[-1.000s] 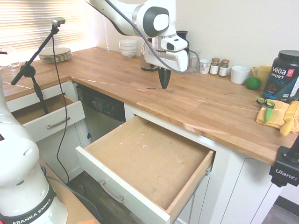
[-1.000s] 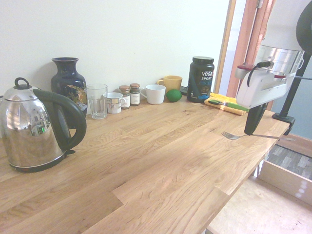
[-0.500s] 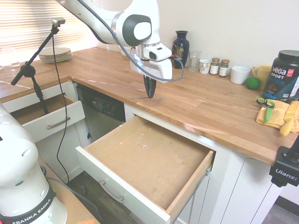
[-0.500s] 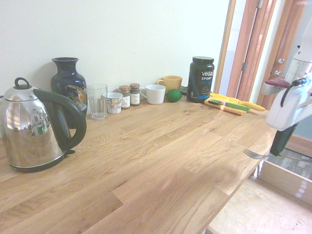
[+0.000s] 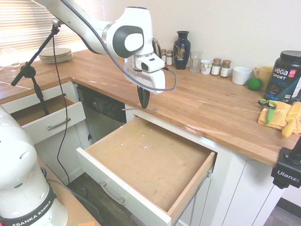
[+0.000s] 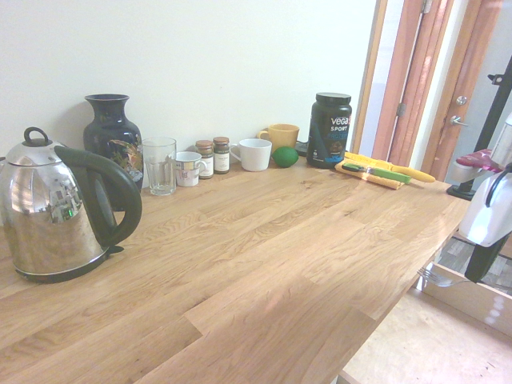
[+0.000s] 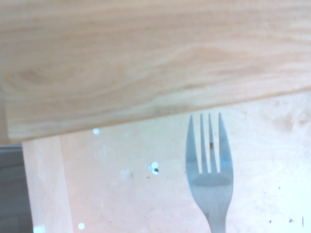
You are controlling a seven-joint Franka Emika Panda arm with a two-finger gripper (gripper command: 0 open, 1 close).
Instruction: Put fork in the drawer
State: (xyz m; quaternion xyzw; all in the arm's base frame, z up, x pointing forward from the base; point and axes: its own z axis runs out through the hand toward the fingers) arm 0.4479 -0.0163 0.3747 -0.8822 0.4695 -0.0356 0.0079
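My gripper (image 5: 143, 106) hangs just past the counter's front edge, over the back left corner of the open drawer (image 5: 141, 160), and is shut on the fork (image 5: 151, 110). The slim silver fork lies level in the grip, above the drawer's brown bottom. In the second exterior view the gripper (image 6: 478, 276) shows at the far right edge, with the fork's tines (image 6: 428, 278) sticking out left, above the drawer (image 6: 416, 344). The wrist view looks down on the fork (image 7: 209, 170), with its tines near the countertop edge (image 7: 146, 73) and the drawer's bottom (image 7: 121, 194) below.
A smaller drawer (image 5: 44, 117) stands open at the left, past the dishwasher (image 5: 101, 113). On the counter are plates (image 5: 55, 55), a kettle (image 6: 56, 208), a vase (image 5: 182, 43), a glass, jars, mugs, a lime, a black tub (image 5: 284, 75) and green-handled scissors (image 5: 268, 106) on a yellow cloth.
The gripper has carried the fork from above the countertop forward and left, past the counter's edge, to over the back of the big drawer, and a little lower.
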